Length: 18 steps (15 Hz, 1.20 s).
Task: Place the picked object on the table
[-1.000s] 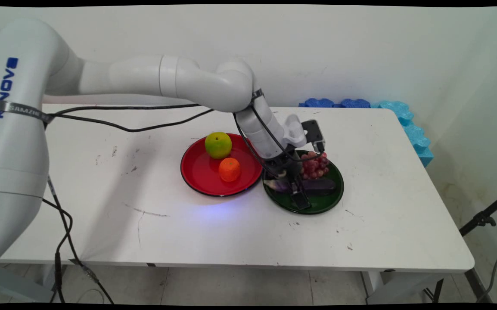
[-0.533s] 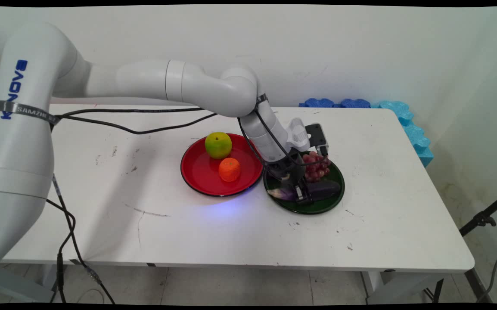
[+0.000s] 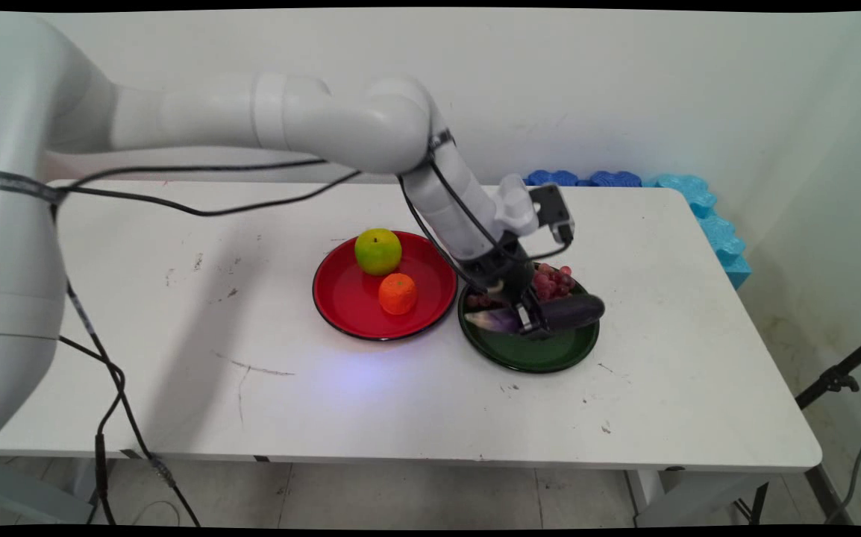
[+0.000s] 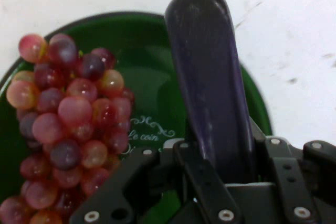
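Since it's clamping the eggplant (image 3: 568,313) mid-body, the gripper (image 3: 531,322) is keeping it level above the green plate (image 3: 542,358), beside the grapes (image 4: 68,124).

Near the middle of my white table (image 3: 699,358) sits a red plate (image 3: 341,298), about midway between the near and far edges; on it a green apple (image 3: 378,251) lies toward the far edge and an orange fruit (image 3: 398,293), perhaps a tangerine, just nearer; behind the far right corner lean blue foam pieces (image 3: 587,179); beyond the right edge stands a black stand (image 3: 837,379).
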Tool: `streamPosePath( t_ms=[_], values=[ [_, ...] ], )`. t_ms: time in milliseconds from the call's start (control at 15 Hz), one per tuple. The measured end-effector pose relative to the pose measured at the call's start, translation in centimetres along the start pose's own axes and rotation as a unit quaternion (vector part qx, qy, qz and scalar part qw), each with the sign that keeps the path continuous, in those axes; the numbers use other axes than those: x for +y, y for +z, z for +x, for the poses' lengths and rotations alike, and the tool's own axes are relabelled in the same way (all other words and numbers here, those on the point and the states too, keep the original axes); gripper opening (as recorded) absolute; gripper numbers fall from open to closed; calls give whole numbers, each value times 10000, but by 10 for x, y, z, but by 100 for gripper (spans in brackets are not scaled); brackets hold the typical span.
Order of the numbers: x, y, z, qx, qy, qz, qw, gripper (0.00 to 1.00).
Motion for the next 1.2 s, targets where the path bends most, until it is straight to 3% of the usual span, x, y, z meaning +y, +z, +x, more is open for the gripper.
streamPosePath(
  t_ms=[267,533,867,1200],
  values=[
    [18,-56,2,188,72,-30,9998,0],
    [39,-98,-11,259,188,-113,9994,0],
    [66,-117,-44,180,222,-247,9993,0],
    [85,-98,-83,21,305,-272,9992,0]
  ],
)
